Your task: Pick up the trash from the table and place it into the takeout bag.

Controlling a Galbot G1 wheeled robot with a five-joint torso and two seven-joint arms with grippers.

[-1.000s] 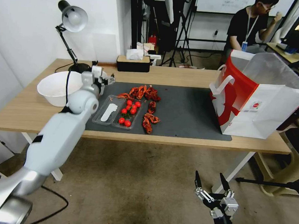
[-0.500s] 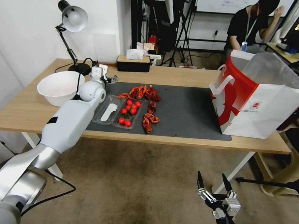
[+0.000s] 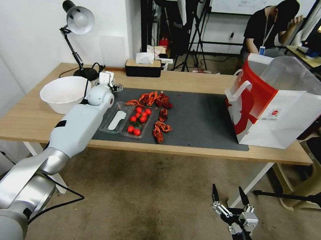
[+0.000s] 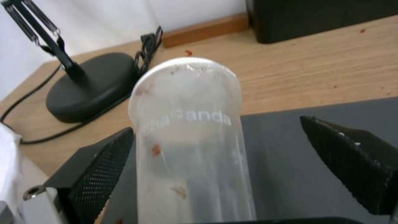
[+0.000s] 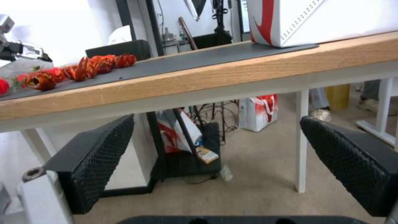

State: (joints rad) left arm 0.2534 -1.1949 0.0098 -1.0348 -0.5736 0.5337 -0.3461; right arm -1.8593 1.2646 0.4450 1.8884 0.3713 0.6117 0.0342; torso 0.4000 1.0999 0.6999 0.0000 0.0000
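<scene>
Could tip the clear plastic cup (image 4: 188, 137) (by the mat's far left corner) since left gripper (image 4: 232, 161) fingers gape apart, one touching.

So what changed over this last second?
The left arm swung further in over the table, and the left gripper now straddles the clear plastic cup, jaws open and not closed on it. The bowl, takeout bag and low right gripper stayed put.

Even indoor light is flooding the head view (edges are bending outward); the left wrist view is blurring throughout.
</scene>
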